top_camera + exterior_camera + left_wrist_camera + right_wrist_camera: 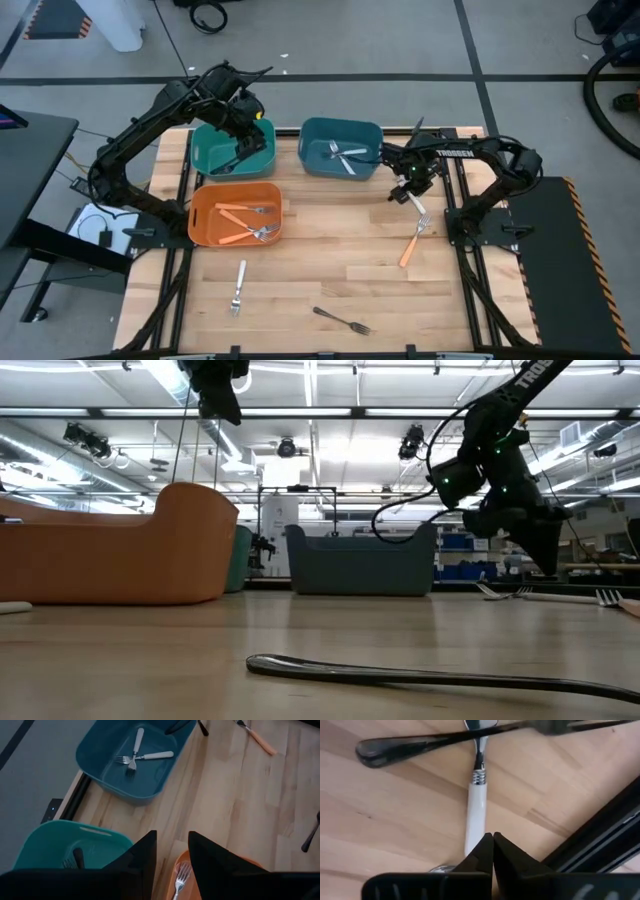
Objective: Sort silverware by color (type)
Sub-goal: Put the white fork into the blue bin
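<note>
Down at the surface with the right end effector (412,190), just to the right of the blue bin (340,121), fingers (480,852) pressed together with no gap, right at the end of the white-handled fork (475,815). Cannot tell whether the handle is pinched between the tips or merely lies under them. Crossed over the neck of that fork by a dark fork (435,742), so probably approached from the free handle end to lift one piece without dragging the other.

Farther out toward the front edge, an orange-handled fork (412,243) loose on the wood, near the right arm and likely next in reach. Near the front edge as well, a white-handled fork (239,287) and a black fork (343,321), well apart, not yet sorted.

Raised with the left end effector (172,850) over the edge where the green bin (215,150) meets the orange bin (200,225), fingers parted with nothing between them, apparently waiting clear of the right arm's work.

Sorted so far, by the look of it: two pale-handled forks (348,155) in the blue bin, orange-handled forks (245,210) in the orange bin, something dark in the green one
</note>
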### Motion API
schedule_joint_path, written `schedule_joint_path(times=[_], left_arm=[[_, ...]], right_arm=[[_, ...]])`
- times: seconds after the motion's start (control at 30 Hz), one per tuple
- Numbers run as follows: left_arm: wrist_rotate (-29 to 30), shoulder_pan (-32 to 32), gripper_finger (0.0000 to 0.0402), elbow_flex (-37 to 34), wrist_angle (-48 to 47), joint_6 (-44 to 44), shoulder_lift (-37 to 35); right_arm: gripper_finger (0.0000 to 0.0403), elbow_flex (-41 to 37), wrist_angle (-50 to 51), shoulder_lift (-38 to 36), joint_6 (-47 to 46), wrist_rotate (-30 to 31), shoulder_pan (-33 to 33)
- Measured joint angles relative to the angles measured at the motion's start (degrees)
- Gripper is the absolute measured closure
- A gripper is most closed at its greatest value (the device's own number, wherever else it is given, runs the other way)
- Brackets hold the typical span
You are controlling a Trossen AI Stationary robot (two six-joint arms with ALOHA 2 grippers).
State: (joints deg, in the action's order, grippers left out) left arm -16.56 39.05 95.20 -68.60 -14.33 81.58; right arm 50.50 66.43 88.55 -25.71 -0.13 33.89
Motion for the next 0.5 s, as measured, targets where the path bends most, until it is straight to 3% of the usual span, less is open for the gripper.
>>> schedule_joint_path(times=[0.2,0.5], left_arm=[[0.0,0.0,0.0280,0.0,0.0,0.2,0.0],[0.0,0.0,0.0280,0.0,0.0,0.2,0.0]], right_arm=[[0.0376,0.1,-0.3,-1.7,1.9,-3.0,-0.2],[0.0396,0.1,-1.2,-12.5,-0.1,-3.2,-0.2]])
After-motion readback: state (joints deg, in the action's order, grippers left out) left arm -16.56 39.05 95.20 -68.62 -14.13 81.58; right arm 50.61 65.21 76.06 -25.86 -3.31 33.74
